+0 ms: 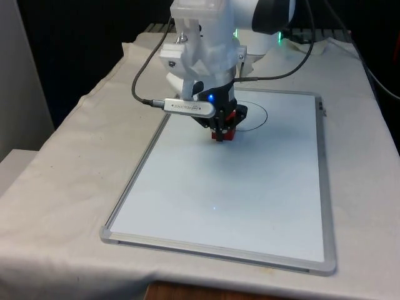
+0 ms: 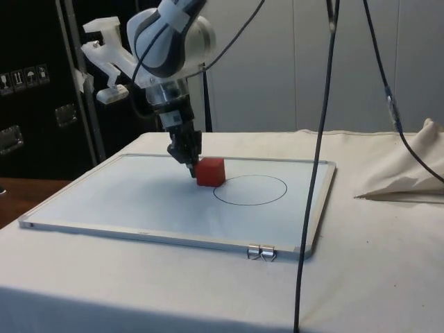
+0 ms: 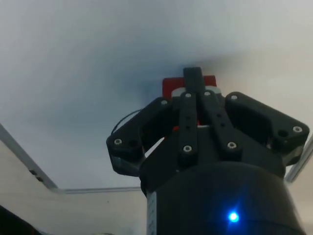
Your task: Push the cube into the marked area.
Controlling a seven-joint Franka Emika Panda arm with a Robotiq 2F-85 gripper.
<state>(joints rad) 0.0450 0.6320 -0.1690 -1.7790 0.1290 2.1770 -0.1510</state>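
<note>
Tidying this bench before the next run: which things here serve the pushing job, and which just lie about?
Job:
red cube
drawn circle
whiteboard
pincer, shut, against the cube

Lying about:
binder clip on the board's edge
crumpled cloth

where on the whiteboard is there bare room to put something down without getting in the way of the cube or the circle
The half of the whiteboard nearer the front camera is bare, bordered by its metal frame. A smaller bare strip runs beside the circle towards the binder clips. It is crowded where the gripper presses against the red cube, right at the circle's edge.
</note>
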